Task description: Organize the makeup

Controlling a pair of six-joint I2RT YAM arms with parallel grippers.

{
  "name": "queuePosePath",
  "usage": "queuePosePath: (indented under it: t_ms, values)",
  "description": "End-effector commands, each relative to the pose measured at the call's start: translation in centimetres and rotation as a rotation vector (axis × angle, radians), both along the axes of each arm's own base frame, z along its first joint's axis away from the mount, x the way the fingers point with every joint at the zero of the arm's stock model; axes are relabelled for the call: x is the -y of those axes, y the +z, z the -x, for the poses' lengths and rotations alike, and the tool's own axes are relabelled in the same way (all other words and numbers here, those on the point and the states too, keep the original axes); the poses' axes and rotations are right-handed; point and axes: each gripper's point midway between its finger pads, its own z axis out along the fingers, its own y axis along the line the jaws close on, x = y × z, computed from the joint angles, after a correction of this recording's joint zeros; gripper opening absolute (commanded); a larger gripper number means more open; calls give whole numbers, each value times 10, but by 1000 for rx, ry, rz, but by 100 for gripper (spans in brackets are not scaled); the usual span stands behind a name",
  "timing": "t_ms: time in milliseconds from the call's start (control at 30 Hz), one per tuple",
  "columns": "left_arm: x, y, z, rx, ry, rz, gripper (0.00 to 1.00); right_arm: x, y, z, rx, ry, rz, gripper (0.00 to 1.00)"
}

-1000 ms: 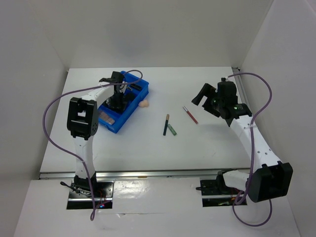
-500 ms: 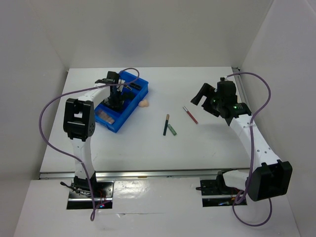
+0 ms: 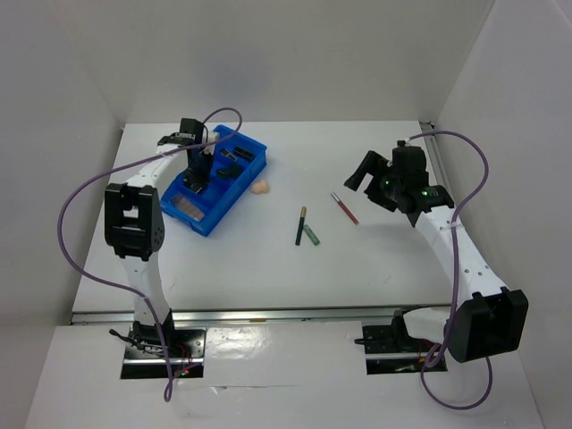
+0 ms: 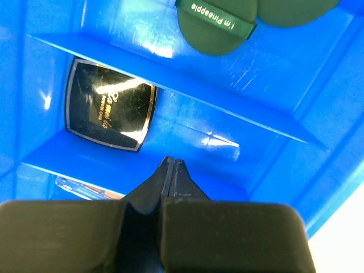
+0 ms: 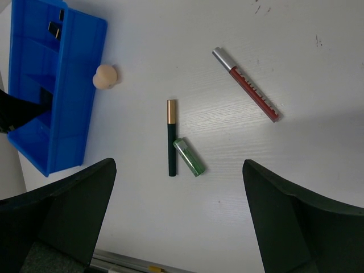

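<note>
While my left pincer hung pinched together with nothing in it over the blue plastic divided tray, my right pincer was spread wide above the white table. 3 thin sticks lay loose below it: a dark pencil with a gold cap, a short green pencil just beside its lower end, and a red pencil with a silver cap well apart. All 3 looked light, stiff and slick, probably rollers, so I figured pinching across mid-barrel was safest. The beige egg-shaped sponge sat just beside the tray, looking squashy, so a gentle squeeze round its belly. The glossy black square compact already lay in 1 compartment.
</note>
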Motion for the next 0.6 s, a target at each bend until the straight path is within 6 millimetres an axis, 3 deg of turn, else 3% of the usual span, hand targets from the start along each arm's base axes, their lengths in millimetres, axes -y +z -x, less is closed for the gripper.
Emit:
queuePosePath:
  t_ms: [0,200,233,267,300,400,433,467,567]
  values:
    - [2,44,-7,84,15,30,0,0,12,-8,45,-5,-13,100]
    - [-8,47,-8,90,74,-14,2,0,16,-7,54,-5,-15,100]
    - [-13,47,-8,93,95,-33,10,0,16,-7,54,-5,-15,100]
    - [-12,42,-8,84,98,-59,11,0,16,-7,54,-5,-15,100]
    - [-20,46,-14,101,131,-96,27,0,12,-6,45,-5,-13,100]
    - [-29,37,-14,76,189,-135,51,0,13,-7,54,-5,-15,100]
    - [-30,28,-12,58,205,-140,63,0,13,-7,54,-5,-15,100]
    - [-29,31,-20,91,217,-128,67,-1,14,-7,53,2,-20,100]
    - [-27,12,-22,72,244,-117,68,-1,17,-8,62,2,-21,100]
